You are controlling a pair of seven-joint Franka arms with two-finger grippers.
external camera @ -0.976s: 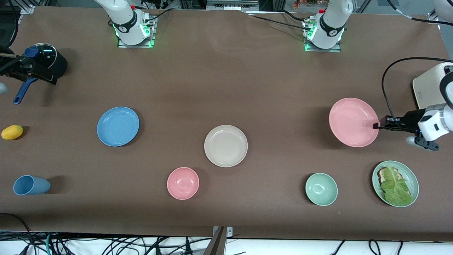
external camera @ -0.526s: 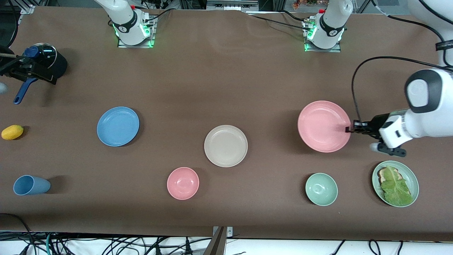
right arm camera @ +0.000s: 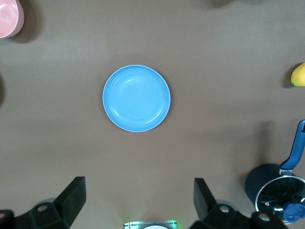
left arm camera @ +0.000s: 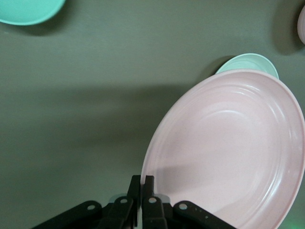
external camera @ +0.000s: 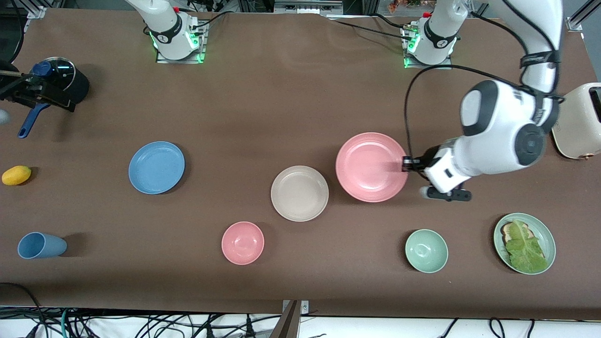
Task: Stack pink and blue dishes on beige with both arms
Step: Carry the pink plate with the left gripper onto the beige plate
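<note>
My left gripper (external camera: 405, 164) pinches the pale pink matte plate (external camera: 371, 166) aloft beside the cream-beige plate (external camera: 299, 193). My right gripper (right arm camera: 138, 200) waits spread wide above the sky-blue plate (right arm camera: 136, 98).

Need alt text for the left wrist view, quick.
The left pincer is shut on the rim of the pink plate, holding it tilted above the brown table. A green bowl peeks out past the plate's edge.

Counting now: four plates, pink plate (external camera: 371, 166), blue plate (external camera: 156, 167), beige plate (external camera: 299, 193), green plate (external camera: 544, 232). Two bowls, pink bowl (external camera: 242, 242), green bowl (external camera: 426, 250). One cup (external camera: 41, 245), one pot (external camera: 61, 82), one toaster (external camera: 580, 123), one mango (external camera: 16, 175).
</note>
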